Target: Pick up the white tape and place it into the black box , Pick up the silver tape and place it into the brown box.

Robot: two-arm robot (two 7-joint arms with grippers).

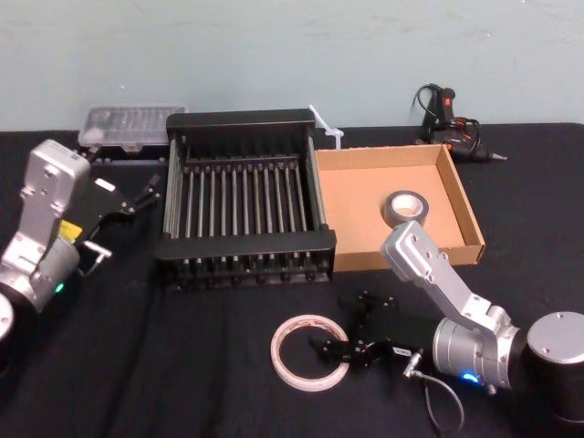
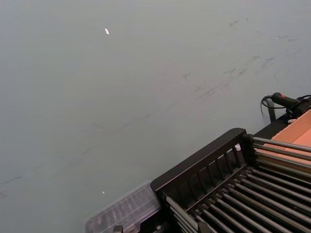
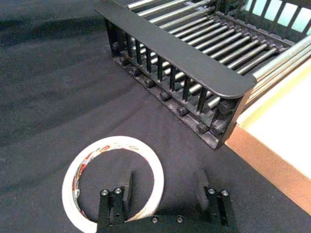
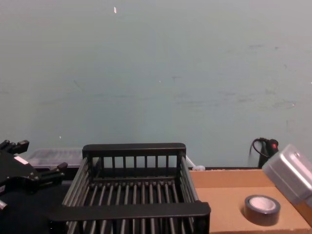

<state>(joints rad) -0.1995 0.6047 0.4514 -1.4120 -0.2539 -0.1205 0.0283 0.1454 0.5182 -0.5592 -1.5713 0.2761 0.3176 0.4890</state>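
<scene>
white tape (image 1: 307, 351): flat on the black bench (image 1: 182, 365), near side, in front of the crate's right corner; red print on the inner core shows in the right wrist view (image 3: 112, 182).
right gripper (image 1: 339, 349): low over the bench at the tape's right edge, pointing left. Fingers spread wide; one finger (image 3: 125, 190) sits over the ring's hole just inside the right wall, the other (image 3: 201, 187) outside the ring on bare cloth. Nothing pinched; whether either finger touches the tape cannot be told.
silver tape (image 1: 406, 209): lying flat inside the brown box, towards its right half, pale centre up; also seen from the chest (image 4: 262, 209).
brown box (image 1: 365, 164): on the bench, its left wall against the crate's right side.
black box (image 1: 242, 120): centre of the bench, barred floor bare.
left gripper (image 1: 146, 190): held above the bench just left of the crate's far corner, aimed at the crate. Fingers fully open, holding nothing.
clear case (image 1: 130, 128): behind the left gripper, at the crate's far left corner.
glue gun (image 1: 449, 114): at the back of the bench, behind the brown box's far right corner.
</scene>
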